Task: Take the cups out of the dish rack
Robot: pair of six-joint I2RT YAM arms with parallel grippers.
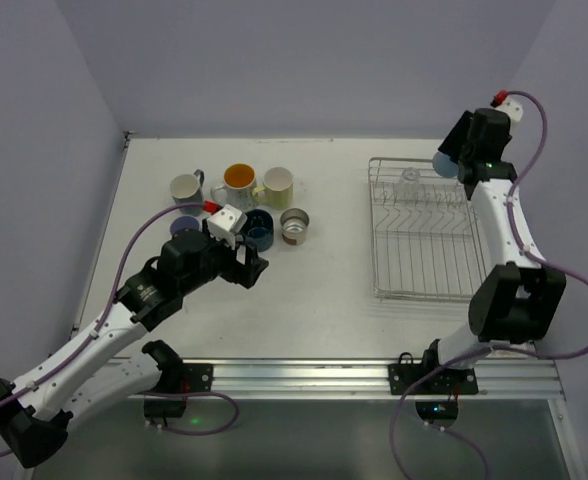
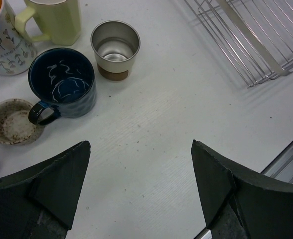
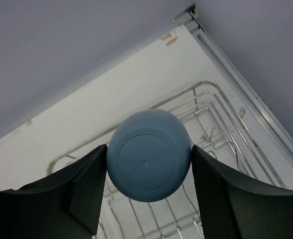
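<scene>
My right gripper point(image 1: 456, 160) is shut on a light blue cup point(image 3: 149, 154), held bottom toward the wrist camera above the far end of the silver wire dish rack point(image 1: 424, 235). The cup also shows in the top view point(image 1: 444, 160). A clear glass point(image 1: 411, 178) stands in the rack's far end. My left gripper point(image 2: 141, 172) is open and empty over bare table, near a navy mug point(image 2: 62, 82) and a metallic tumbler point(image 2: 115, 49). A cream mug point(image 2: 54, 20), an orange-lined mug point(image 2: 7, 45) and a beige speckled cup point(image 2: 12, 122) stand beside them.
A white mug point(image 1: 185, 187) and a lavender cup point(image 1: 184, 225) stand at the left of the cup group. The rack's near corner shows in the left wrist view point(image 2: 251, 45). Purple walls close the table's back and sides; a metal rail point(image 1: 374, 375) runs along the near edge.
</scene>
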